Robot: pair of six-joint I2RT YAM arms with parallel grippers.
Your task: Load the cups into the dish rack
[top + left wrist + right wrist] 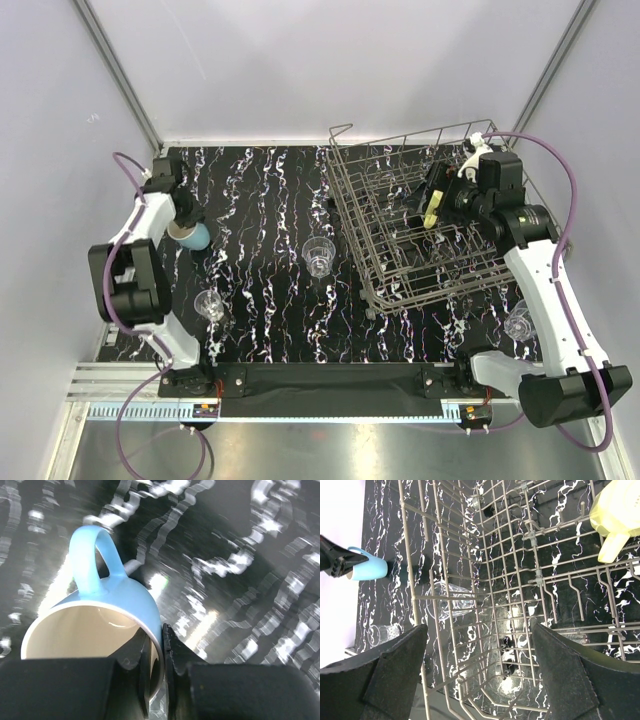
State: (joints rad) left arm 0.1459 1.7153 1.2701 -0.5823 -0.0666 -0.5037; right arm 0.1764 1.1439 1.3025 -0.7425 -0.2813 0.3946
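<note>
Blue mug (117, 592): the lower body is cut off by the frame edge and by the left end effector (159, 655). From above a good part shows under the arm. I cannot tell whether it rests on the surface (260, 200).

Yellow mug (616, 510): cropped at the frame corner. It is inside the rack (485, 580), ahead and to the right of the right end effector (480, 630). Contact with the tines cannot be made out.

Left end effector: fingers almost together, clamped on the blue mug's rim, one finger inside the wall and one outside. The handle is on the side away from the fingers.

Right end effector: fingers wide apart with nothing between them, over the rack wires. No contact is visible.

Glass A (451, 600): seen only through the rack wires, ahead and to the left of the right end effector, on the surface outside the rack.

Glass B (382, 632): further left, with faint outlines.

Glass C (520, 322): visible from above only, behind the right end effector and just beside that arm.
</note>
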